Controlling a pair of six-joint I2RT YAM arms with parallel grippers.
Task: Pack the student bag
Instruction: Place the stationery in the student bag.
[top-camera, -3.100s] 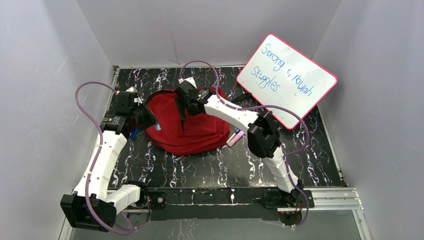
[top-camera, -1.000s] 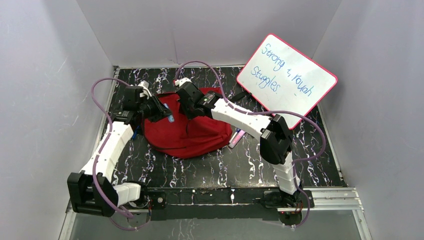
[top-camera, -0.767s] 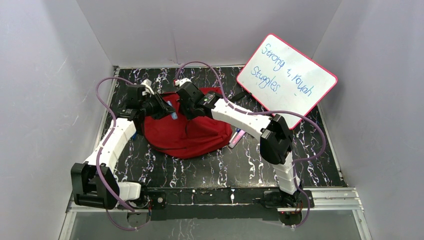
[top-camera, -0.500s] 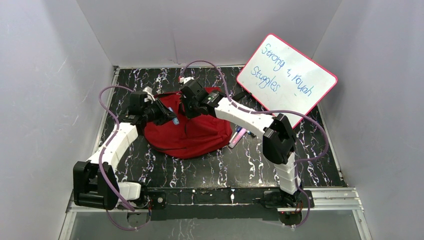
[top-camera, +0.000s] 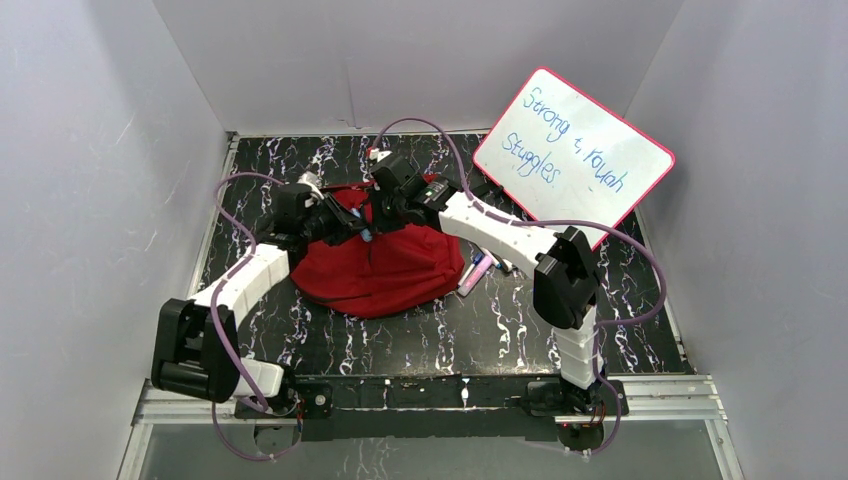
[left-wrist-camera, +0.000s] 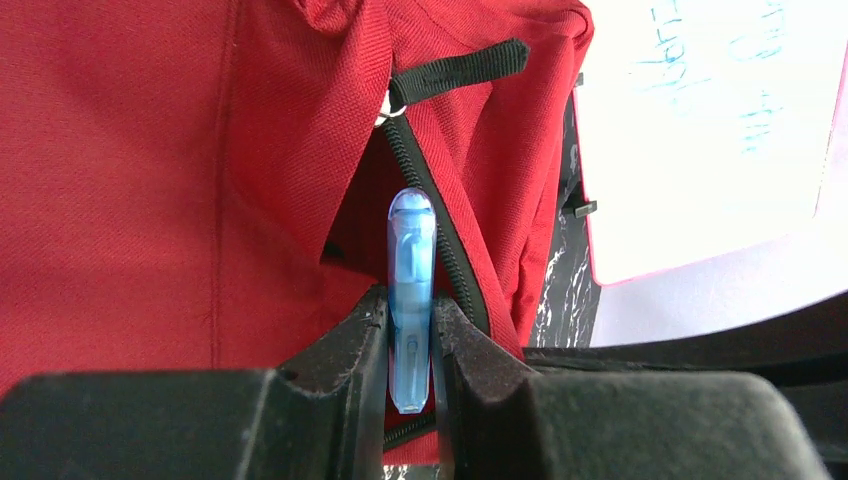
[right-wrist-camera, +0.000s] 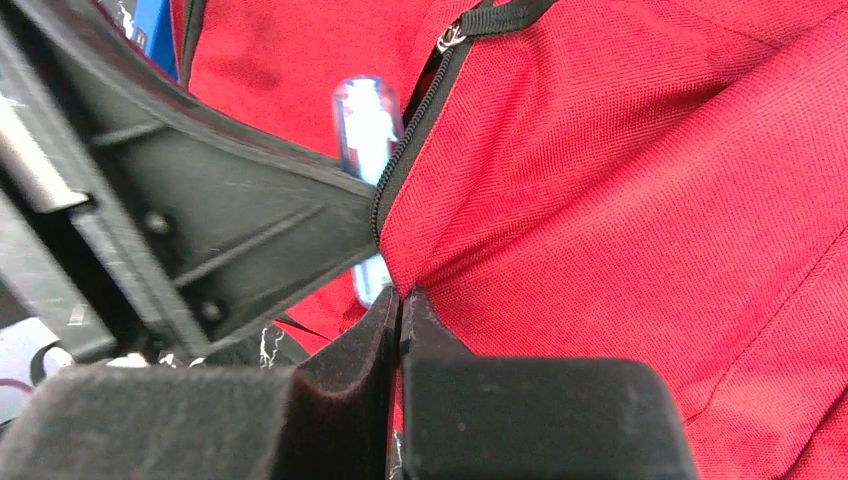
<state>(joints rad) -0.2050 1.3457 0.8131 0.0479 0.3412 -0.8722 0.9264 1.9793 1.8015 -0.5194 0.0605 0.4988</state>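
Likeliest to snag first: blue pen (left-wrist-camera: 411, 250), clamped in a narrow grip between the left fingers (left-wrist-camera: 350, 345) and aimed tip-first at a slim slit beside the dark zipper (left-wrist-camera: 445, 235). If slightly off line, would butt against the teeth or the red flap instead of going in.

Could also lose the opening. Right fingers (right-wrist-camera: 350, 350) pinched almost shut on a thin fold of red fabric at the zipper edge, so apt to slip free under a pull and let the mouth sag closed. Crowded as well: both sets of fingers close together over the mouth in the top view, hence prone to knocking. If let go too early, might slide off the sloping fabric onto the tabletop (top-camera: 480, 340).

Student bag (top-camera: 385, 270): lying flat on the tabletop left of centre, toward 12 o'clock from the arm bases, with the whiteboard (top-camera: 573, 160) near it at 2 o'clock. Mouth facing roughly 12 o'clock, rounded base toward 6. Slumped and broadest from 9 to 3 as seen from above, so long axis judged, not plainly seen, as 9 to 3.
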